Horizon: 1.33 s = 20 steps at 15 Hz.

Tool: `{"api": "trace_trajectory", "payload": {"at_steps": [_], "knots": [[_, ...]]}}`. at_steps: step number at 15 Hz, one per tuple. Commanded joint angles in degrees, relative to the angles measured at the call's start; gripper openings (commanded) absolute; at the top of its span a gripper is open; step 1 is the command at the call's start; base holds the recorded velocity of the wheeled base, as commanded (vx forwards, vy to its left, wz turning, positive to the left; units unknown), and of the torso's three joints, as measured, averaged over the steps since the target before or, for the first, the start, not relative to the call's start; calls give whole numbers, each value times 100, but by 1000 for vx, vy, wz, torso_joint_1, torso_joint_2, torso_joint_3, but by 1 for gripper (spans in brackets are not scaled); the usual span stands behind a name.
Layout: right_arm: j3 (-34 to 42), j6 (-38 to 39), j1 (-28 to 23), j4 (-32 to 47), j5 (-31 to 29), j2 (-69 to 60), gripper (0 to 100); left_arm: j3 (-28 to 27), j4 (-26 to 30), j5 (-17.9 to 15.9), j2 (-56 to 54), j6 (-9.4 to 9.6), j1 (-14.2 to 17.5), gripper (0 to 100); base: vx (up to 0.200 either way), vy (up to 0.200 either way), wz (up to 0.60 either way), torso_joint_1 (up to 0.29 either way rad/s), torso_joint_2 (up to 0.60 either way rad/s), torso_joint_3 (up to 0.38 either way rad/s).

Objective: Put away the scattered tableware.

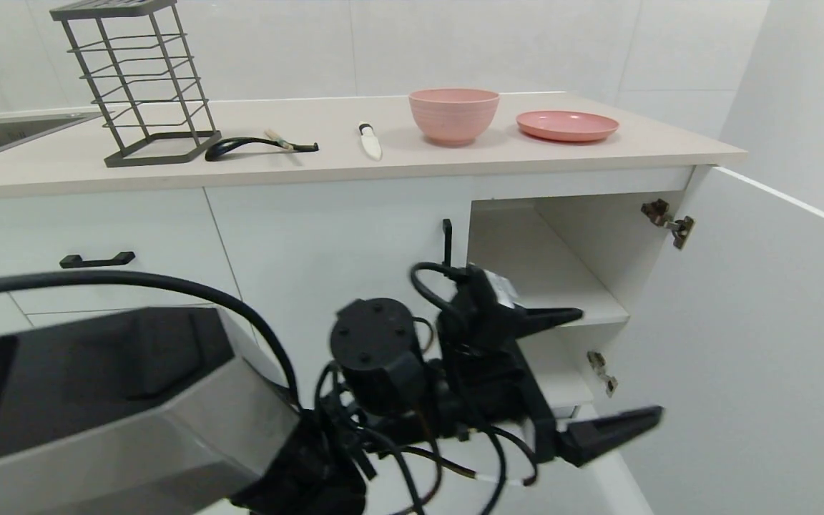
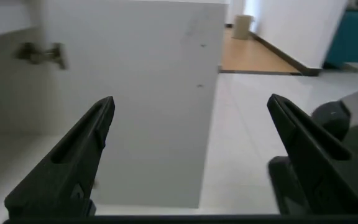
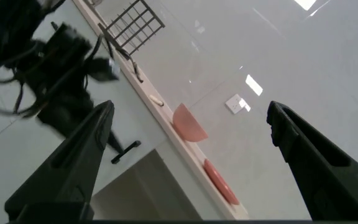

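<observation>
Pink bowl (image 1: pixel 453 114) and pink plate (image 1: pixel 567 125) sit side by side, apart, at the right end of the counter (image 1: pixel 61 168). A small white utensil (image 1: pixel 369 139) and a black utensil (image 1: pixel 258 145) lie between the bowl and the wire rack (image 1: pixel 140 79). Bowl's inside can't be seen. Below the plate, the cabinet door (image 1: pixel 762 322) hangs open, with a white shelf (image 1: pixel 548 279) inside. Left gripper (image 1: pixel 619 362) is spread wide at the opening and holds nothing. Right gripper (image 3: pixel 190 106) is spread too.

Pink bowl (image 1: pixel 453 114) upright beside flat pink plate (image 1: pixel 567 125), white knife (image 1: pixel 370 140) nearby, on countertop (image 1: pixel 498 154)
</observation>
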Motion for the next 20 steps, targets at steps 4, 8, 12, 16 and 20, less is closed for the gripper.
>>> {"api": "trace_trajectory", "payload": {"at_steps": [4, 8, 12, 16, 20], "knots": [[202, -5, 5, 94, 2, -237, 100, 2031, -324, 14, -2357, -50, 1627, 100, 0, 0, 0, 0, 0, 0], [202, 3, 111, 867, 2, -1098, 100, 2884, -324, 155, -3816, -23, 1944, 100, 0, 0, 0, 0, 0, 0], [202, -5, 533, 2950, -16, -2698, 100, 4096, -324, 287, -5574, -23, 3262, 100, 0, 0, 0, 0, 0, 0], [158, 3, 770, 4409, -288, -3656, 100, 4457, 502, 322, -6953, -50, 3614, 100, 0, 0, 0, 0, 0, 0], [219, 47, 1420, 5323, -403, -3796, 100, 4457, 2902, 331, -8720, -41, 4317, 100, 0, 0, 0, 0, 0, 0]]}}
